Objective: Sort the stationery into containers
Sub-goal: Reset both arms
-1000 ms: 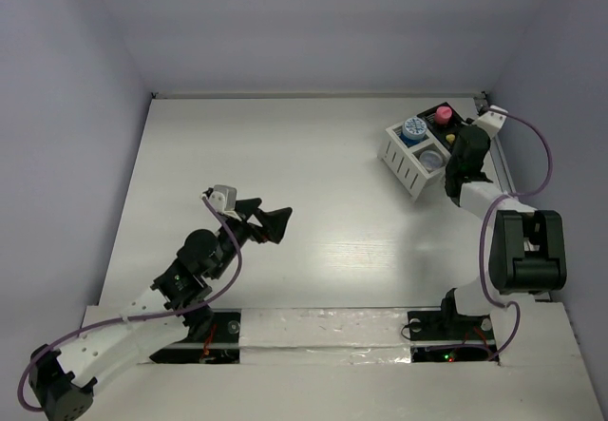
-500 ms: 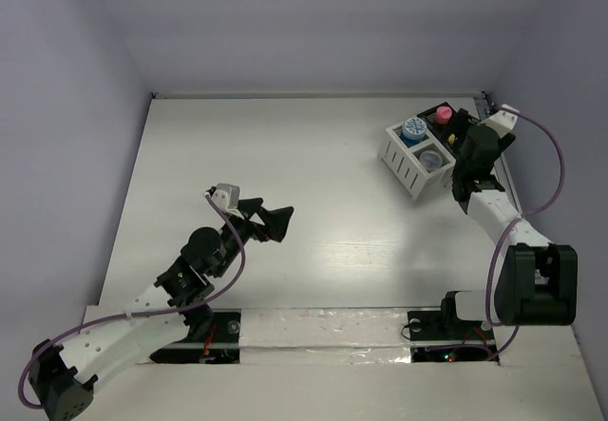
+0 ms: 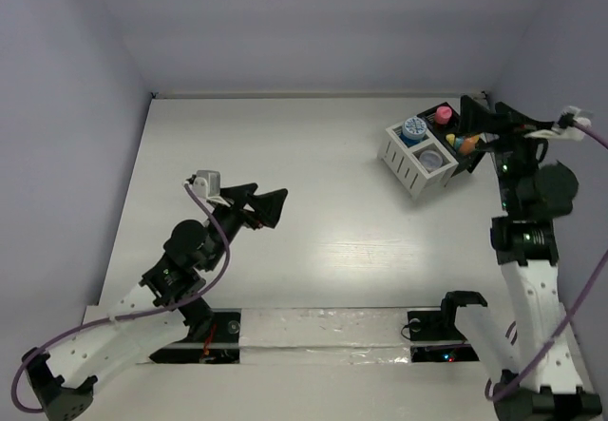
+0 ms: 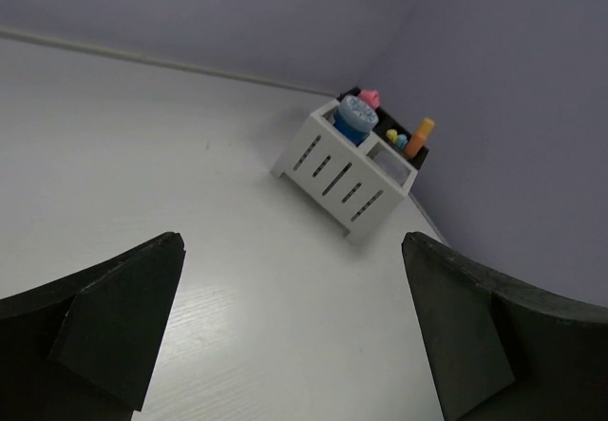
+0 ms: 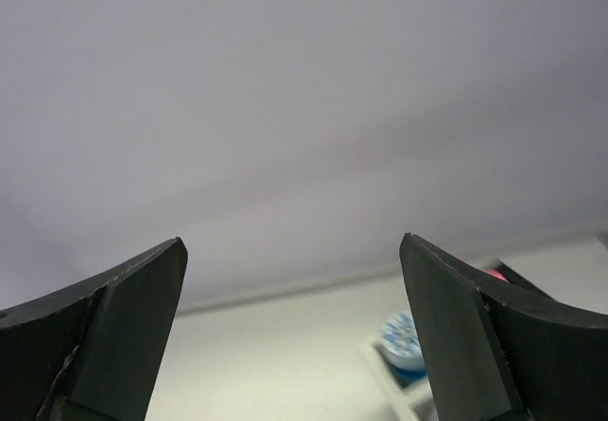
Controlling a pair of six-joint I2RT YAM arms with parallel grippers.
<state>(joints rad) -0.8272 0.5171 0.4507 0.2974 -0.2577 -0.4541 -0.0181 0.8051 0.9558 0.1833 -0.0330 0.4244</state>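
The containers (image 3: 410, 166) stand at the far right of the table as one small organizer, half white and slatted, half black. The white half (image 4: 344, 169) holds a blue jar (image 3: 412, 129) and a greyish jar (image 3: 430, 160). In the black half are a pink piece (image 3: 443, 114), an orange pen (image 3: 466, 142) and a yellow capsule (image 4: 391, 136). My right gripper (image 3: 485, 117) is open and empty, raised just right of the organizer; its wrist view catches the blue jar (image 5: 403, 339). My left gripper (image 3: 269, 193) hovers open and empty over mid-table, facing the organizer.
Lilac walls close the table in at the back and on both sides, with the right wall just behind the organizer. A taped white strip (image 3: 323, 331) runs along the near edge between the arm bases.
My right gripper has opened and pulled up and back to the right, off the black half, where an orange pen now shows. The left arm has risen slightly.
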